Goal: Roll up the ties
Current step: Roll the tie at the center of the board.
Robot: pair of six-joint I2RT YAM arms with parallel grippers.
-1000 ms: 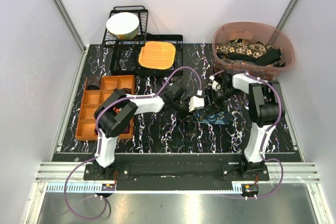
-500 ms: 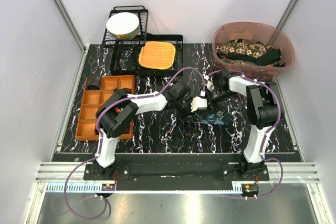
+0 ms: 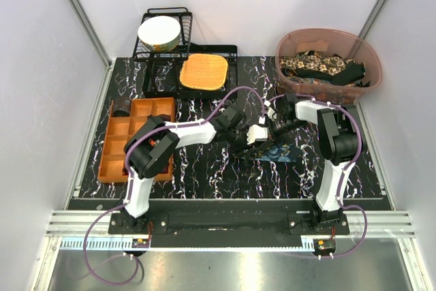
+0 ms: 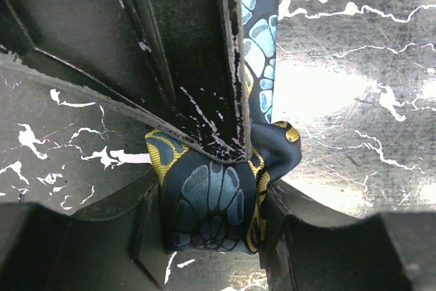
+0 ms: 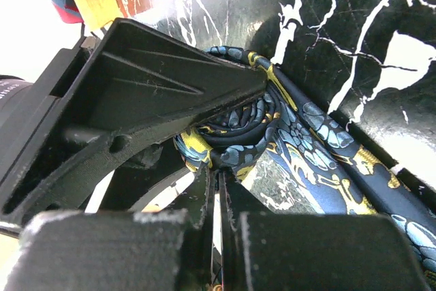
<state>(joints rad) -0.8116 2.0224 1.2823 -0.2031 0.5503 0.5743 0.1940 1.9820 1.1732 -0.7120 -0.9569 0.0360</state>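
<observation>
Mid-desk (image 3: 204,168), toward the right edge, the left tool (image 4: 212,233) was clamped on the rolled end of the dark blue tie (image 5: 306,148), the teal-and-yellow coil snug between its fingers (image 4: 82,250). The right tool (image 5: 216,182) faced it, fingers pressed together, tips right at the coil. The tie's loose tail lay flat on the desk. At the left edge sat an orange compartment tray (image 3: 136,134). Along the far edge were a white bowl (image 3: 159,32) in a black rack (image 3: 153,66), an orange woven mat (image 3: 203,71), and in the far right corner a tub (image 3: 327,37) of more ties (image 3: 320,67).

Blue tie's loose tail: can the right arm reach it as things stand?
Probably yes. The tail lies bare on the table beside the shut right gripper; the left gripper holds only the rolled end.
</observation>
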